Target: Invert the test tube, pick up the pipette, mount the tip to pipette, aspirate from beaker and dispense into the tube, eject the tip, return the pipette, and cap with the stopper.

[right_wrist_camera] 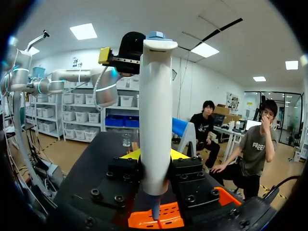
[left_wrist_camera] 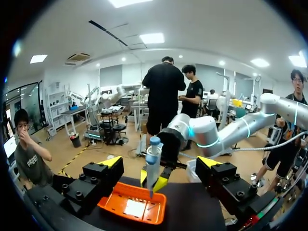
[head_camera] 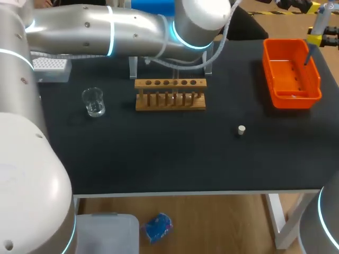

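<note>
The right hand (right_wrist_camera: 154,155) gripped the pipette (right_wrist_camera: 155,115) upright, its point down over the orange tray (head_camera: 313,74) at the bench's (head_camera: 159,153) right end. The left hand (left_wrist_camera: 160,162) stood open, facing that way.

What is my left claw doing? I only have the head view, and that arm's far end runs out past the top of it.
Observer: The left wrist view shows the left claw open, with nothing gripped. It is up in the air and looks toward your right arm.
Operator: And the pipette? Here it sits in the far corner and I cannot see the grip.
Observer: In the right wrist view the right claw is shut on the pipette. One finger presses each side of its body. It stands upright, with its lower end pointing down at the orange tray.
</note>
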